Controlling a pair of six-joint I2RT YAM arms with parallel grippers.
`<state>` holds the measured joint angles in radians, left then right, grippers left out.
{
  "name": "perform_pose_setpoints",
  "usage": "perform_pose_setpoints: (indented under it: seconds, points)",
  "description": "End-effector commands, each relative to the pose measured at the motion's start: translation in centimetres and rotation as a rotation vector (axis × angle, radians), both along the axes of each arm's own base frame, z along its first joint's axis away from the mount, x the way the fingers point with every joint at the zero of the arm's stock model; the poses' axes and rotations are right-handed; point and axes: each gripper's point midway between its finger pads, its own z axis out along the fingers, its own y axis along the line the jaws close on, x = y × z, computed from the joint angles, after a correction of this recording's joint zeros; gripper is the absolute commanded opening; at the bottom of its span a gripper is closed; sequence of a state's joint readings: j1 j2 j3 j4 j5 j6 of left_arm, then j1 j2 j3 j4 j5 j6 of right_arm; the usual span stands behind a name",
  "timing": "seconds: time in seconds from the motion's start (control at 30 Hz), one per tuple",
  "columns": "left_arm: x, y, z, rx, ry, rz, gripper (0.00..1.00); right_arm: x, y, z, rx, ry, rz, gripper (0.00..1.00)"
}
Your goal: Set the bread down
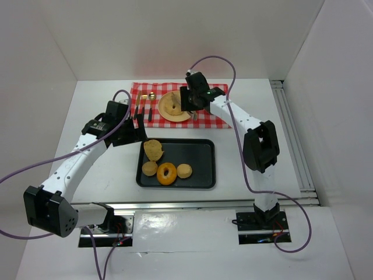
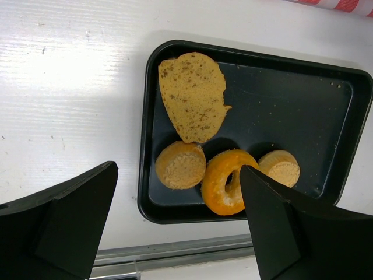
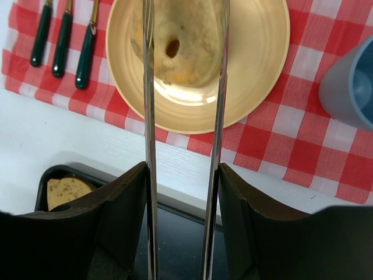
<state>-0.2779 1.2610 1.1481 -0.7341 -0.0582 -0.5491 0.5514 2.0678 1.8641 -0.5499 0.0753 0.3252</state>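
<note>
A round flat bread with a hole lies on the cream plate on the checked cloth; it also shows in the top view. My right gripper holds metal tongs, whose two blades reach out over the plate on either side of the bread, tips out of view. In the top view this gripper hangs over the plate's right side. My left gripper is open and empty above the black tray's left end.
The tray holds a speckled flat bread slice, two small buns and an orange doughnut. Green-handled cutlery lies left of the plate on the red checked cloth. A blue cup stands right.
</note>
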Motion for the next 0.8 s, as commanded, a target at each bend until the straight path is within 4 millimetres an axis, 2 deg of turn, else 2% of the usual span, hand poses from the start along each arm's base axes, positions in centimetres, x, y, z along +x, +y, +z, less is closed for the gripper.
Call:
perform_pose_setpoints:
  seconds: [0.0, 0.03, 0.13, 0.2, 0.27, 0.33, 0.37, 0.47, 0.5, 0.57, 0.6, 0.7, 0.77]
  points:
    - [0.6, 0.1, 1.4, 0.005, -0.041, -0.01, 0.99, 0.3, 0.6, 6.7, 0.064, -0.16, -0.019, 0.57]
    - [0.5, 0.0, 1.4, -0.002, -0.039, -0.016, 0.99, 0.2, 0.5, 6.3, 0.059, -0.152, -0.019, 0.57]
    - [0.5, 0.0, 1.4, -0.002, -0.039, -0.016, 0.99, -0.4, -0.1, 7.4, 0.065, -0.172, -0.027, 0.56]
    - [0.5, 0.0, 1.4, -0.002, -0.039, -0.016, 0.99, -1.6, -0.2, 8.8, 0.08, -0.193, -0.017, 0.54]
    - [0.8, 0.2, 1.8, 0.006, -0.051, -0.007, 0.99, -3.7, 0.2, 9.3, 0.071, -0.188, 0.016, 0.54]
    - [1.0, 0.1, 2.3, -0.003, -0.063, 0.0, 0.99, -7.0, -0.3, 9.3, 0.083, -0.164, 0.063, 0.54]
    - [1.1, 0.0, 2.5, -0.003, -0.06, 0.0, 0.99, -9.8, -0.6, 8.5, 0.073, -0.146, 0.092, 0.54]
    - [1.5, 0.0, 2.8, -0.016, -0.06, 0.011, 0.99, -14.9, -0.8, 6.5, 0.051, -0.071, 0.151, 0.54]
    - [1.5, 0.0, 2.8, -0.016, -0.06, 0.011, 0.99, -17.2, -2.4, 5.5, 0.008, -0.049, 0.135, 0.54]
    - [1.5, 0.0, 2.5, -0.013, -0.051, 0.011, 0.99, -20.1, -2.8, 4.8, 0.003, -0.011, 0.15, 0.54]
    - [1.5, 0.0, 2.5, -0.013, -0.051, 0.011, 0.99, -22.4, -3.3, 4.4, -0.004, 0.021, 0.18, 0.54]
    - [1.5, 0.6, 2.1, 0.003, -0.045, 0.019, 0.99, -25.6, -3.2, 4.1, 0.015, 0.076, 0.227, 0.56]
    - [1.5, 0.6, 2.1, 0.003, -0.045, 0.02, 0.99, -27.6, -3.8, 3.0, 0.007, 0.144, 0.25, 0.56]
